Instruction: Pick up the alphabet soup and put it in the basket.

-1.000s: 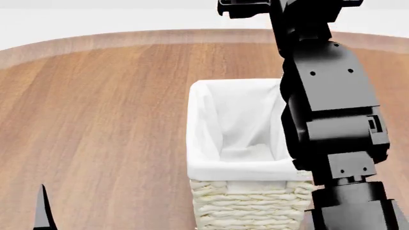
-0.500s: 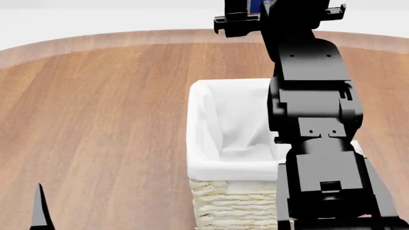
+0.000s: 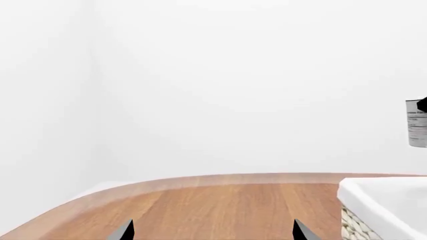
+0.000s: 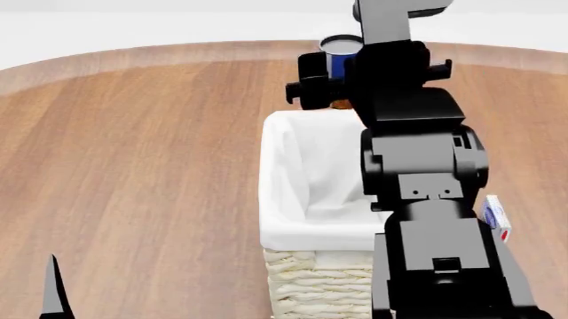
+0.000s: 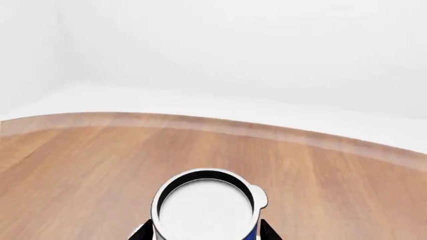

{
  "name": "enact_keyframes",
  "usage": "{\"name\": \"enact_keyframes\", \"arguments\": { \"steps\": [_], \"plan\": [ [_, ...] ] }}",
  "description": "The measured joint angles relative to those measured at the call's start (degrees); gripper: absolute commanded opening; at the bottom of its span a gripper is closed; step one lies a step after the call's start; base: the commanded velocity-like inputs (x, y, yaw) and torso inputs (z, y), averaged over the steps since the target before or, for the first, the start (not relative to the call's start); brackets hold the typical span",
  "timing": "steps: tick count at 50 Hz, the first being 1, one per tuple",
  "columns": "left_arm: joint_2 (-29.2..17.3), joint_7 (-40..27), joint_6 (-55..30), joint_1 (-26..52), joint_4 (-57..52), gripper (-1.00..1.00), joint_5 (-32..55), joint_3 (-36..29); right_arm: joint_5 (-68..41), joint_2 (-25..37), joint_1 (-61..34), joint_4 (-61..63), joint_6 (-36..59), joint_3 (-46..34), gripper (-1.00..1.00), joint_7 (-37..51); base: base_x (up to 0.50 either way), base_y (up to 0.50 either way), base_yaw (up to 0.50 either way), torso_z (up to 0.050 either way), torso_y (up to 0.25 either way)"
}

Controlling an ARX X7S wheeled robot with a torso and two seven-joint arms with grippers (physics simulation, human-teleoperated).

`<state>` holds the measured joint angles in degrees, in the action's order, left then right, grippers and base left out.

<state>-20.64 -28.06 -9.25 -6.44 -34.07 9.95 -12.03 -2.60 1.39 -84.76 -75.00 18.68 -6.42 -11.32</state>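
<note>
The alphabet soup can (image 4: 340, 54), white top and blue label, is held in my right gripper (image 4: 342, 76) above the far end of the basket (image 4: 293, 219). In the right wrist view the can's white top (image 5: 205, 209) sits between the two dark fingers, which press on its sides. The can's side also shows at the edge of the left wrist view (image 3: 416, 122), above the basket's white lining (image 3: 383, 202). My left gripper (image 3: 210, 231) is open and empty, low over the table; one fingertip (image 4: 53, 292) shows in the head view.
The round wooden table (image 4: 133, 166) stretches left of the basket. A small white, blue and red box (image 4: 497, 222) lies right of the basket, partly hidden by my right arm (image 4: 426, 199), which covers the basket's right side.
My right arm has drawn back toward me and lower, bringing the can from beyond the view's top edge to just over the basket's far end. The left gripper has barely moved.
</note>
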Motion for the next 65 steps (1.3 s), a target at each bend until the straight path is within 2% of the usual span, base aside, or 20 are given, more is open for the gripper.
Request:
{"name": "enact_keyframes", "arguments": {
  "steps": [33, 60, 61, 65],
  "plan": [
    [-0.26, -0.46, 0.76, 0.00, 0.97, 1.00, 0.34, -0.18, 1.36, 0.44, 5.12, 0.00, 10.81, -1.30, -1.00, -0.28, 0.00, 0.00, 0.00, 0.000, 0.001],
    [-0.54, -0.79, 1.07, 0.18, 1.39, 1.00, 0.65, -0.38, 1.40, 0.32, 6.48, 0.00, 14.31, -1.90, -1.00, -0.69, 0.00, 0.00, 0.00, 0.000, 0.001],
    [-0.56, -0.80, 1.08, 0.18, 1.40, 1.00, 0.67, -0.39, 1.41, 0.26, 6.51, 0.00, 14.24, -1.92, 1.00, -0.65, 0.00, 0.00, 0.00, 0.000, 0.000],
    [-0.61, -0.84, 1.12, 0.18, 1.41, 1.00, 0.72, -0.41, 1.65, -0.14, 6.72, 0.02, 13.58, -2.06, 1.00, -0.68, 0.00, 0.00, 0.00, 0.000, 0.000]
  ]
}}
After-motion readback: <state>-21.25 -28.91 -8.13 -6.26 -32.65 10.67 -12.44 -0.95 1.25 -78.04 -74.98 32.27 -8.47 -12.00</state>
